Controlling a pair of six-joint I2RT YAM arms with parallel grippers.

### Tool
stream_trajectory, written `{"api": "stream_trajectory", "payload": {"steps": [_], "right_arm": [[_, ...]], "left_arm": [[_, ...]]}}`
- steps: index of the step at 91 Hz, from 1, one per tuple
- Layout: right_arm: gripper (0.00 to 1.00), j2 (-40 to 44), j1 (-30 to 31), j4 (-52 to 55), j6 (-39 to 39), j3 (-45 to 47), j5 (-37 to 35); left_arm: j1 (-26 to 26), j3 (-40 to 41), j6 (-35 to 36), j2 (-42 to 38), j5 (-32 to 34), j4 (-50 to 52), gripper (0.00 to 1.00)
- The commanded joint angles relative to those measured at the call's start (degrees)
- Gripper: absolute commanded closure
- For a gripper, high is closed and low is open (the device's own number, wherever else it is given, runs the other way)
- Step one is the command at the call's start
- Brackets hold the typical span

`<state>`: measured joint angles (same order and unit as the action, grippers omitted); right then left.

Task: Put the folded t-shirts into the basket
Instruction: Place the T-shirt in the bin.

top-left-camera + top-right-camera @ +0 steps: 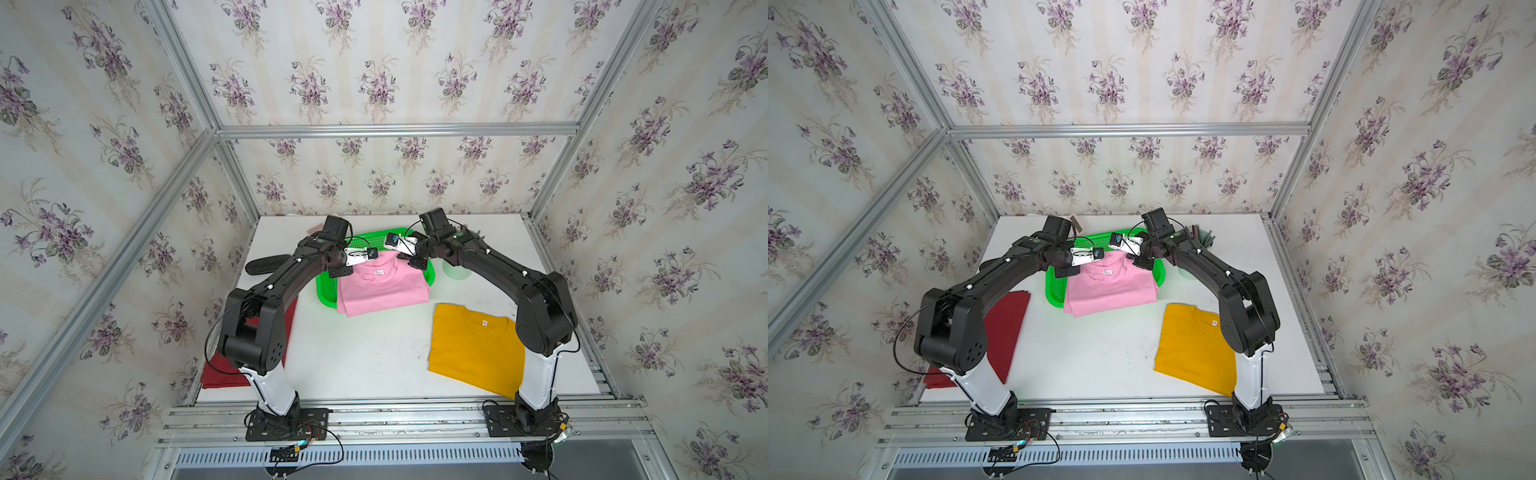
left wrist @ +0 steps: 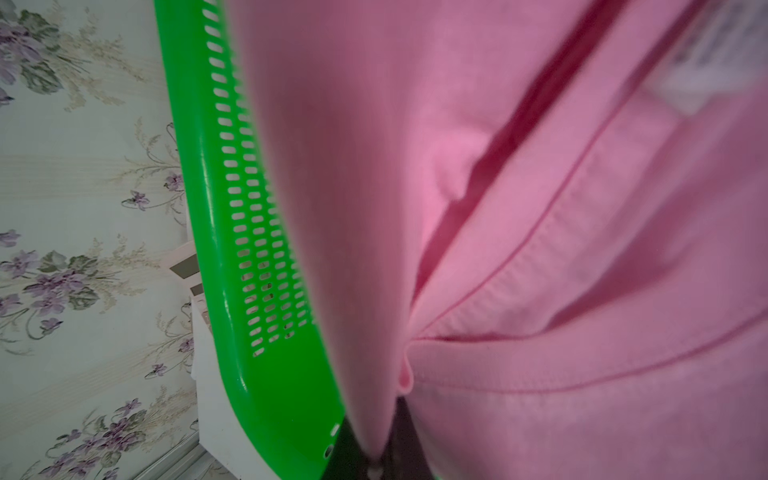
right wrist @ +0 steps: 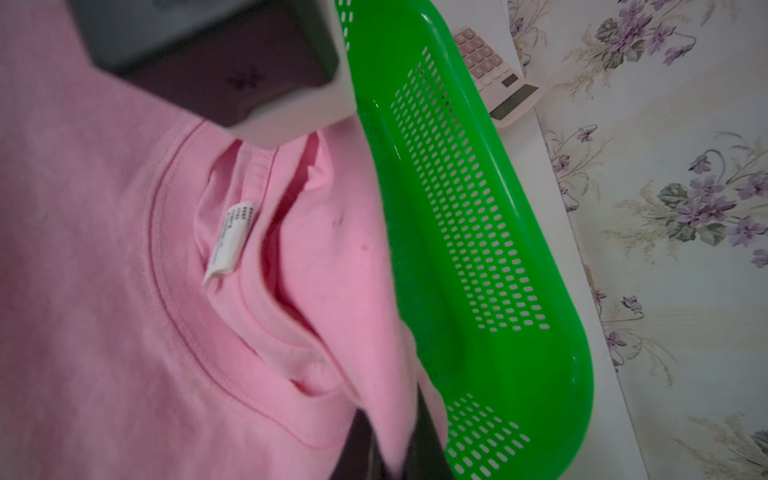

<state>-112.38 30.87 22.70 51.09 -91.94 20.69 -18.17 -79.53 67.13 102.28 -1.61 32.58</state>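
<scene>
Where the two arms meet mid-frame, pink t-shirt (image 1: 382, 291) lies across green basket (image 1: 325, 291), collar up-frame, long axis left-right, lower edge spilling onto bench (image 1: 374, 365). Collar edge pinched by left hand (image 1: 368, 259) and right hand (image 1: 400, 251), both clenched; fingertips buried in cloth. Lower left, dark red t-shirt (image 1: 1005, 332) partly behind arm.

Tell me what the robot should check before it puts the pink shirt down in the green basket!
1. Left gripper shut on the pink t-shirt: ok.
2. Right gripper shut on it too: ok.
3. Whole shirt above the basket: not ok, its near edge hangs past the front rim.
4. Room inside the basket: ok, the part not hidden by the shirt is empty.
5. Mustard yellow t-shirt and dark red t-shirt out of the way: ok, both lie on the table, apart from the basket.
</scene>
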Motion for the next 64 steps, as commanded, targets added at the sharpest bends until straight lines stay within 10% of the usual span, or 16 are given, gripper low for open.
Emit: {"api": "stream_trajectory", "payload": {"steps": [1, 64], "right_arm": [[1.0, -1.02, -1.42, -2.41, -1.9, 1.33, -0.44], [1.0, 16.98, -0.55, -8.06, -5.47, 27.27, 2.59]], "left_arm": [[-0.02, 0.86, -2.21, 1.21, -1.18, -1.93, 1.0], [-9.77, 19.41, -16.51, -15.37, -2.08, -0.59, 1.0]]}}
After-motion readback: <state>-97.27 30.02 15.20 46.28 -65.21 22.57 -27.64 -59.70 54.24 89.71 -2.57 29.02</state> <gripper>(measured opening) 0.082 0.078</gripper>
